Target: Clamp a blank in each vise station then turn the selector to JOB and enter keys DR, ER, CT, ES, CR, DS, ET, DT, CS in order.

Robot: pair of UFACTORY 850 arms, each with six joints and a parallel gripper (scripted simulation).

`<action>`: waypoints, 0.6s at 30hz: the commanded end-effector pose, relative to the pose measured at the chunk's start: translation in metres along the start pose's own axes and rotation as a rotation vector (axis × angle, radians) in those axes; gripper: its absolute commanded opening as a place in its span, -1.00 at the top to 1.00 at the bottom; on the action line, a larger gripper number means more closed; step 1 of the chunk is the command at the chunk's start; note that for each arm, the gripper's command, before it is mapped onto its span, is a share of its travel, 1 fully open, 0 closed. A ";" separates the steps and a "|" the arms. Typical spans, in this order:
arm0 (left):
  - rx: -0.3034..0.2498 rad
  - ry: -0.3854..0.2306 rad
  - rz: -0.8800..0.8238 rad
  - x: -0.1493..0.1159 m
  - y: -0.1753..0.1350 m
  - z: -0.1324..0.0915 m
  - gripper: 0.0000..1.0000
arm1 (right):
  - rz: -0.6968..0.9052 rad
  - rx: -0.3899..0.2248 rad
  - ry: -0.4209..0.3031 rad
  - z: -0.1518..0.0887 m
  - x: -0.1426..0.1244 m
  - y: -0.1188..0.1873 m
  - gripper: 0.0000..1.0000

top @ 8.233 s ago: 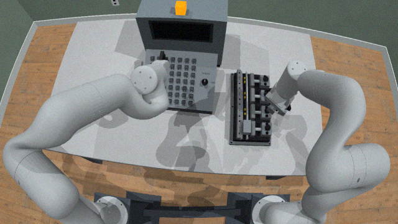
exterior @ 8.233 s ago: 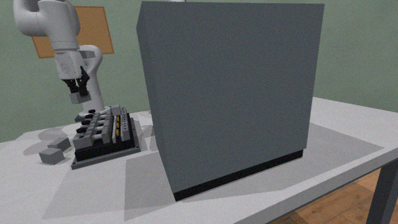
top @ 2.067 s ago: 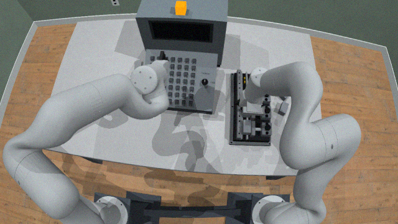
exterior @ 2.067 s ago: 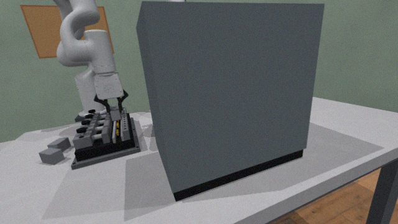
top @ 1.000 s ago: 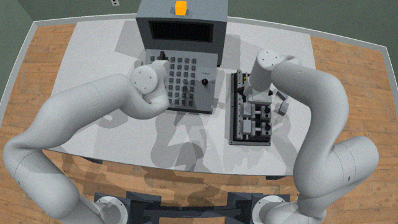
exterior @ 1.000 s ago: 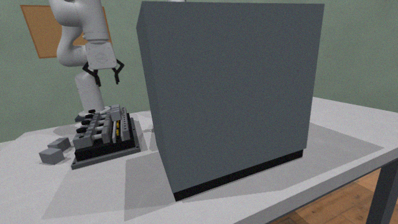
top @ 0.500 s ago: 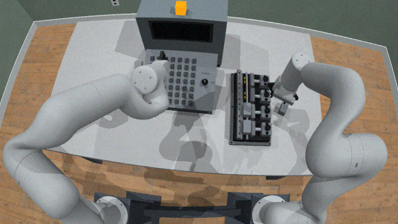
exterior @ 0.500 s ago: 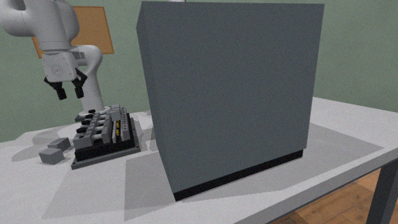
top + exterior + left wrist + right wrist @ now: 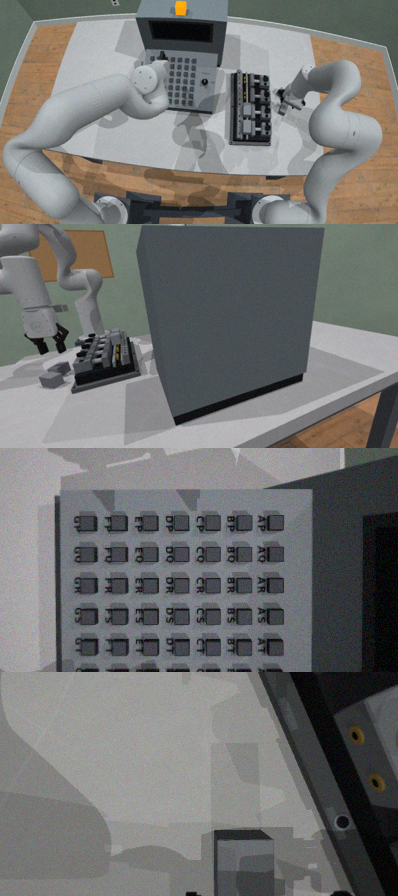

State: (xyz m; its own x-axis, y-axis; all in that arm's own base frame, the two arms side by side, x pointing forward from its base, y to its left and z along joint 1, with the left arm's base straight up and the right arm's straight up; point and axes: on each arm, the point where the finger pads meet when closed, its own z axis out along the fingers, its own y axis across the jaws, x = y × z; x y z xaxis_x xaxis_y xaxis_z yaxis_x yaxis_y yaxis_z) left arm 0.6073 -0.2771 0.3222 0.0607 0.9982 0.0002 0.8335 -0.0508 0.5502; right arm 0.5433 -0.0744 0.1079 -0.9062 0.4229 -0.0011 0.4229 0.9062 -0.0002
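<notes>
My right gripper [image 9: 52, 352] [image 9: 266, 893] is part open and empty, above two loose grey blanks [image 9: 59, 368] [image 9: 51, 379] beside the vise fixture; one blank [image 9: 245, 869] shows below its fingertips. The fixture [image 9: 250, 144] [image 9: 106, 380] has four stations. Grey blanks [image 9: 247, 110] [image 9: 247, 127] sit in the two front stations, against the jaws; the two rear ones show no blank. Whether their valve knobs [image 9: 266, 109] [image 9: 267, 127] are fully in is unclear. My left gripper [image 9: 162, 56] is open over the keypad [image 9: 203, 102] [image 9: 297, 568]. No key is lit. The amber lamp [image 9: 181, 8] looks bright orange.
The selector [image 9: 204, 81] is on the panel's right; its setting is unreadable. The cabinet [image 9: 183, 22] [image 9: 230, 317] rises behind the keypad with a dark screen [image 9: 181, 31]. The fixture stands between the panel and my right arm [image 9: 345, 124].
</notes>
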 end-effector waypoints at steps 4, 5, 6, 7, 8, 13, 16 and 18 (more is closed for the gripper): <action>-0.002 -0.001 -0.001 0.000 0.001 -0.001 -1.00 | 0.000 -0.001 -0.001 0.003 -0.002 0.000 -0.38; -0.002 -0.001 -0.001 0.000 0.001 -0.001 -1.00 | 0.000 -0.001 -0.001 0.005 -0.002 0.000 -0.38; -0.002 -0.001 -0.001 0.000 0.001 -0.001 -1.00 | 0.000 -0.001 -0.001 0.007 -0.002 0.000 -0.38; -0.002 -0.001 -0.001 0.000 0.001 -0.001 -1.00 | 0.000 -0.001 -0.001 0.010 -0.002 0.000 -0.38; -0.002 -0.001 -0.001 0.000 0.001 -0.001 -1.00 | 0.000 -0.001 -0.001 0.014 -0.002 0.000 -0.38; -0.002 -0.001 -0.001 0.000 0.001 -0.001 -1.00 | 0.000 -0.001 -0.001 0.031 -0.002 0.000 -0.38; -0.002 -0.001 -0.001 0.000 0.001 -0.001 -1.00 | 0.000 -0.001 -0.001 0.034 -0.002 0.000 -0.38; -0.002 -0.001 -0.001 0.000 0.001 -0.001 -1.00 | 0.000 -0.001 -0.001 0.038 -0.002 0.000 -0.38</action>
State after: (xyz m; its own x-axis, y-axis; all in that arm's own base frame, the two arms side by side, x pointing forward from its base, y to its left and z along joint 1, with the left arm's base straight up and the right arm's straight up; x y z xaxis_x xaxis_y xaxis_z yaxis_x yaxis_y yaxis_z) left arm 0.6073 -0.2771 0.3222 0.0607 0.9982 0.0002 0.8335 -0.0508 0.5502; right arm 0.5430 -0.0751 0.0742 -0.9061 0.4231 0.0011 0.4231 0.9061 -0.0003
